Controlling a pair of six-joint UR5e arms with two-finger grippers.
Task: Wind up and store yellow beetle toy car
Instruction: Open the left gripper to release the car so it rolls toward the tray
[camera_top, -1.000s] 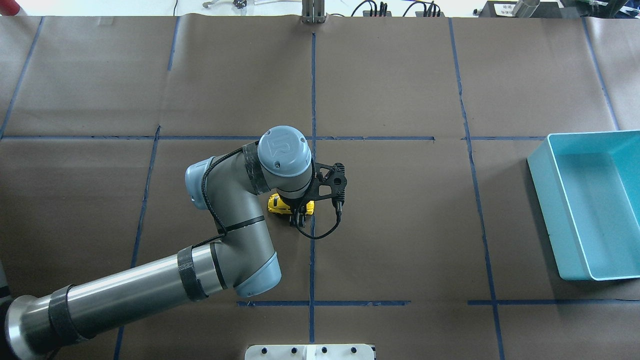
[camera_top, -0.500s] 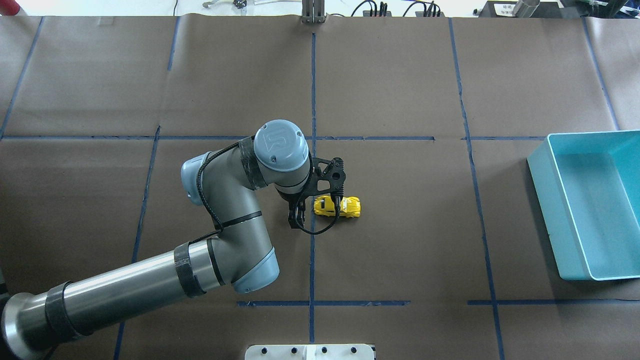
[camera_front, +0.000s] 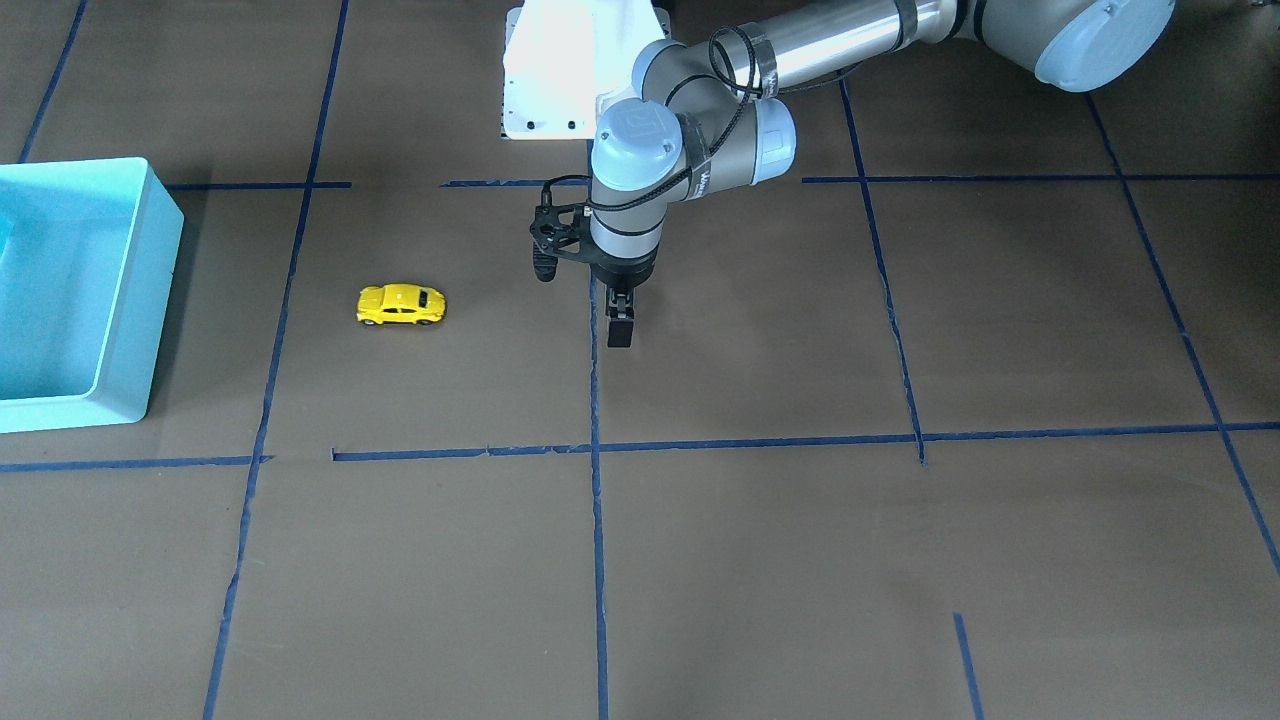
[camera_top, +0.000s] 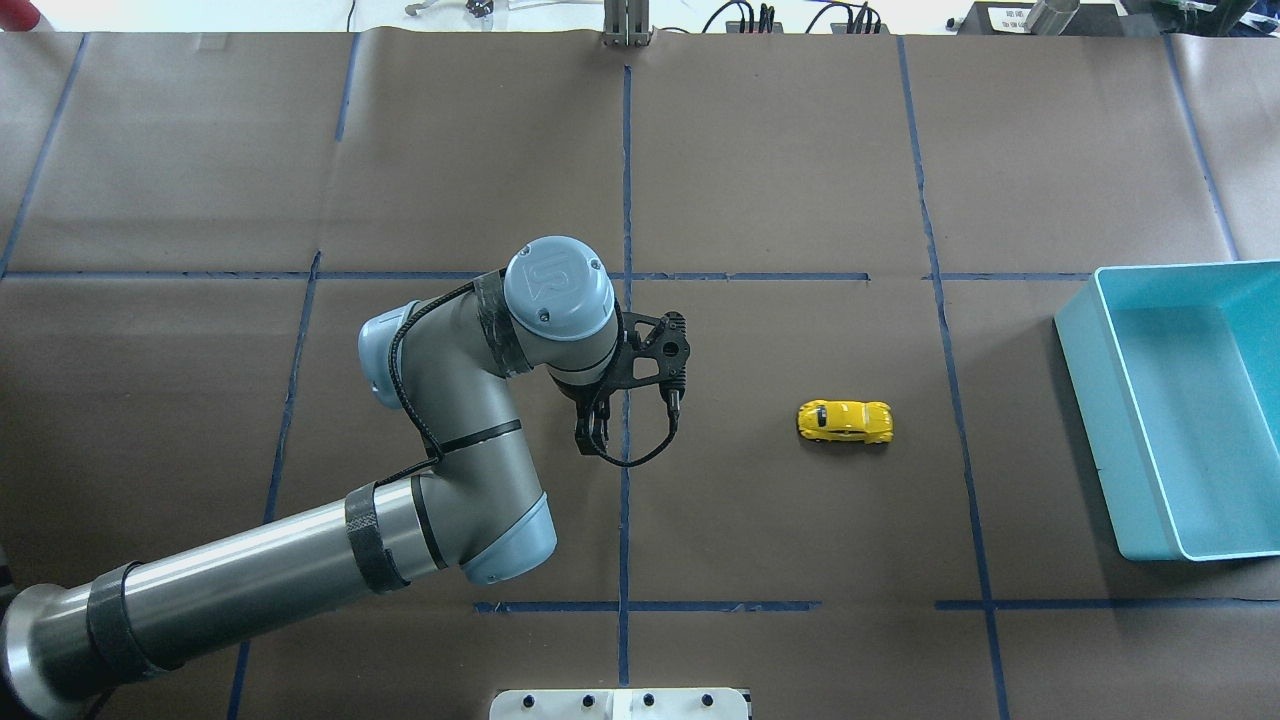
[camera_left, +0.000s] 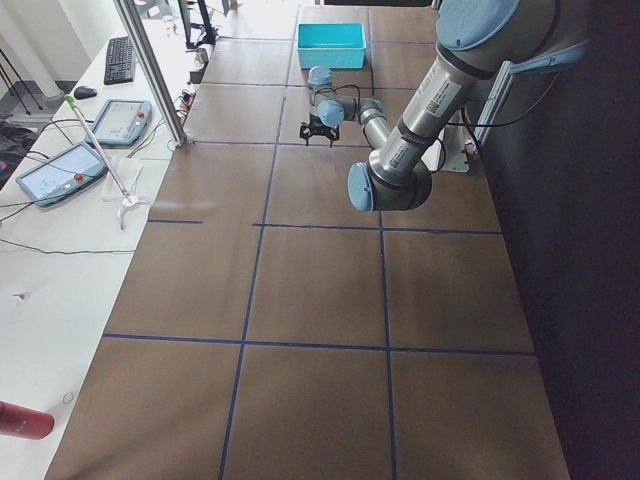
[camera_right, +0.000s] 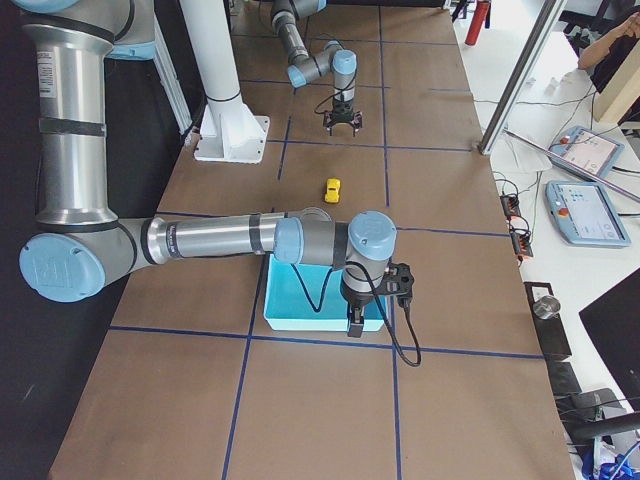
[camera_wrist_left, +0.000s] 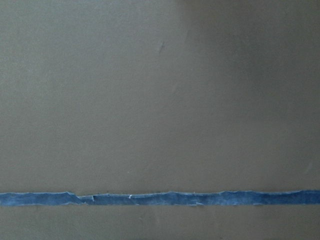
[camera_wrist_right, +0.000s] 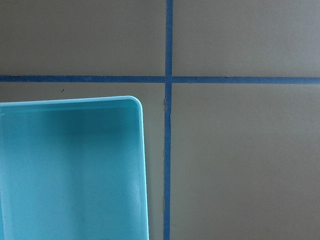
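The left gripper (camera_top: 592, 440), fingers parted and empty, hangs well apart from the empty turquoise bin (camera_top: 1100, 400). The yellow beetle toy car (camera_top: 845, 422) stands between them, nearer the bin. Whether the right gripper (camera_right: 353, 327) is parted, I cannot tell.

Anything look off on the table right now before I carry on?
Nothing damaged or spilled. The yellow beetle toy car stands upright on its wheels, alone on the table, between the left claw and the turquoise bin, outside it.
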